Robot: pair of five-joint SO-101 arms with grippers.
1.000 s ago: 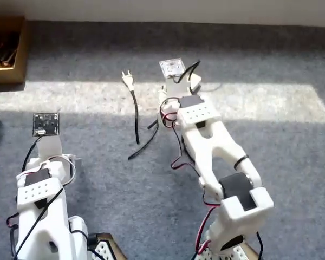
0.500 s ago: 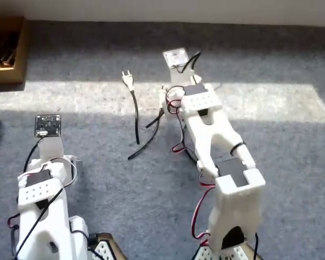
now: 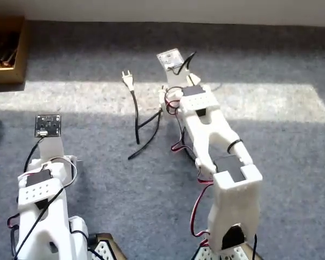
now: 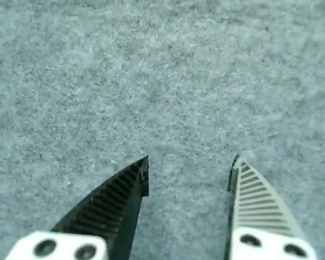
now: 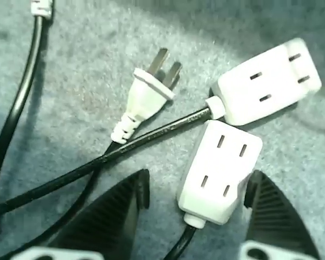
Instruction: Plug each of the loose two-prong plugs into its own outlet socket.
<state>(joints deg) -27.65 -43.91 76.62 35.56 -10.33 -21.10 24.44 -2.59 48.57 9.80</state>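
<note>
My right pincer [image 5: 196,183] gapes wide and empty, a white outlet socket [image 5: 222,162] between its fingers, a white two-prong plug [image 5: 149,95] just beside.

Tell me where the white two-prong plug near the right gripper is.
In the right wrist view, the white plug lies on the grey carpet just ahead of the right gripper, beside two white outlet blocks.

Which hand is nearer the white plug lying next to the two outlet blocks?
Right. The right hand hangs open close beside the white plug, an outlet block between its fingers. The left hand is open over grey carpet, far to the side.
</note>
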